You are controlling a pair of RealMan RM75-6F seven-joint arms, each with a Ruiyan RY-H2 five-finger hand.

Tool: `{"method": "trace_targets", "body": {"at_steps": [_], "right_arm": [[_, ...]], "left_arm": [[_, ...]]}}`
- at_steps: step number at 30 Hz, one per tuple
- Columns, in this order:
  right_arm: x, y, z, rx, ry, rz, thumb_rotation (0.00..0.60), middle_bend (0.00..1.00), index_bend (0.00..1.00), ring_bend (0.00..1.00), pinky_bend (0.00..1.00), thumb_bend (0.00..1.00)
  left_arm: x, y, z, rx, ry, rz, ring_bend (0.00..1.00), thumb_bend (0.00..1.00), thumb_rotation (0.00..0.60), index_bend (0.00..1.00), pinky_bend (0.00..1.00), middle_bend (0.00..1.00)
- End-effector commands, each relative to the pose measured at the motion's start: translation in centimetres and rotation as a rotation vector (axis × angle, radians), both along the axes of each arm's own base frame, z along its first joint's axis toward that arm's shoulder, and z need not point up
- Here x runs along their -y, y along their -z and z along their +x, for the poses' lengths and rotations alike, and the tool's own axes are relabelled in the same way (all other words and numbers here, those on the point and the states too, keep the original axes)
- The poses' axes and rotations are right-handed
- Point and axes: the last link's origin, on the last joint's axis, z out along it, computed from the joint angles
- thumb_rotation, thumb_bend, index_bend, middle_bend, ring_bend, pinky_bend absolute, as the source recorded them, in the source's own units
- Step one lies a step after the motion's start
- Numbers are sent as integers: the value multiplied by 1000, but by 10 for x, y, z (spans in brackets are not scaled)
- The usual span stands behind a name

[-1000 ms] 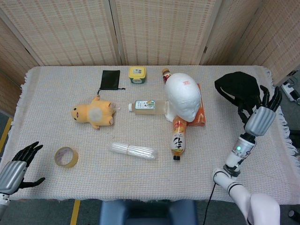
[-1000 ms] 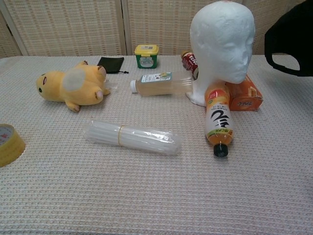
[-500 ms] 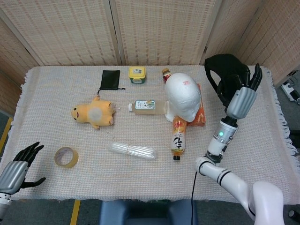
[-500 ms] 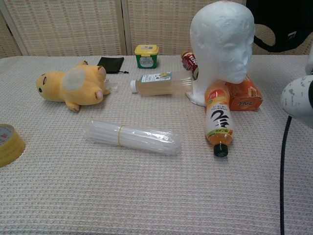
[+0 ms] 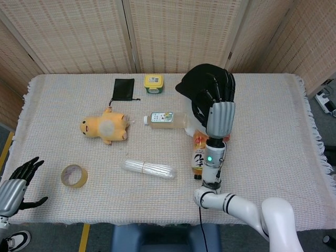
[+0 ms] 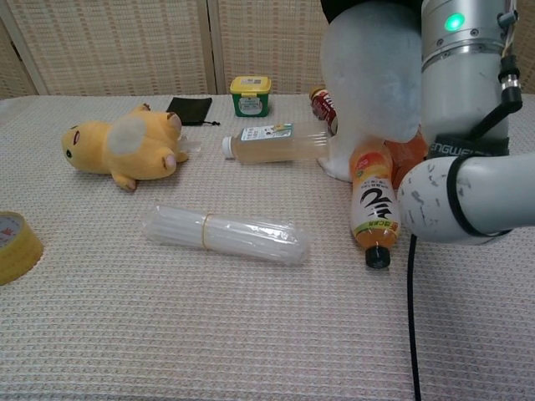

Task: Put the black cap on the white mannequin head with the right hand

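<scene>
Your right robot hand [image 5: 219, 102] grasps the black cap [image 5: 202, 84] from behind, fingers hooked over its crown, so the open underside faces down onto the white mannequin head [image 6: 372, 79]. The cap sits directly in front of and under those fingers, covering the top of the head, which stands just below the robot hand. Your left robot hand [image 5: 14, 184] is released, fingers spread, at the tabletop [image 5: 278, 152] edge, well apart.

Looks like a lab or test room: woven screens [image 5: 178, 31] behind a cloth-covered counter [image 5: 273, 157] strewn with unrelated props, floor tape [image 5: 84, 237].
</scene>
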Motion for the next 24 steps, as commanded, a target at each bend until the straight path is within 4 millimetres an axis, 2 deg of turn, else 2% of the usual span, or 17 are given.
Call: {"method": "trace_targets", "body": {"at_steps": [1,14,16,17,18,20,21,22,23,24], "right_arm": [[-4,8,-6,-48,4,10,600,218,908,0,0,295],[-18,44,-41,-218,17,127,600,222,905,0,0,291],[-20,47,-45,-217,17,140,600,216,873,0,0,291],[-20,48,-47,-216,19,146,600,204,832,0,0,291],[-20,48,-49,-218,21,153,600,179,738,0,0,283],[-21,48,-55,-240,37,172,600,107,444,0,0,248],[-21,48,-58,-261,41,186,600,59,241,0,0,226],[-22,47,-63,-295,54,199,600,25,94,0,0,210],[-23,45,-66,-311,61,206,600,4,8,0,0,194],[-25,42,-69,-325,64,211,600,0,0,0,0,182]], "left_arm": [[1,0,1,3,4,-5,0,206,600,76,149,0],[4,1,2,-4,12,-8,0,206,600,76,149,0],[4,2,2,-6,15,-9,0,206,600,76,150,0],[4,2,2,-7,16,-10,0,205,600,76,150,0],[4,2,2,-9,16,-11,0,205,600,76,150,0],[4,3,2,-13,17,-12,0,205,600,76,149,0],[4,3,2,-15,16,-12,0,205,600,76,149,0],[4,4,2,-21,15,-9,0,205,600,76,149,0],[4,4,1,-25,13,-6,0,205,600,76,149,0],[3,5,1,-27,11,-6,0,204,600,76,149,0]]}}
